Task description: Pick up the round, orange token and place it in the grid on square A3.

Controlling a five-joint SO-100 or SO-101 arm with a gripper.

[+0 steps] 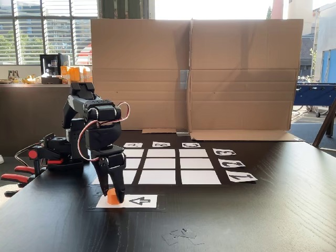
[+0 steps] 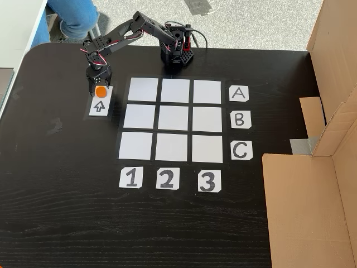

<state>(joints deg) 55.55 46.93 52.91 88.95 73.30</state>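
Observation:
The orange token (image 1: 112, 198) (image 2: 100, 91) rests on the white arrow card (image 1: 137, 200) (image 2: 99, 107), at the end the arrow head points to. My gripper (image 1: 112, 195) (image 2: 100, 88) points straight down over it, one finger on each side, and is closing on the token. The grid (image 1: 167, 163) (image 2: 174, 119) lies beyond the card. Square A3 (image 1: 134, 153) (image 2: 207, 90) is the far left cell in a fixed view and the top right cell in another fixed view; nothing lies on it.
Letter tags (image 2: 239, 93) and number tags (image 2: 208, 180) border the grid. A cardboard wall (image 1: 194, 73) (image 2: 312, 184) stands behind it. The arm's base (image 2: 177, 54) is clamped at the table edge, and a person's leg (image 2: 75, 14) is beside it.

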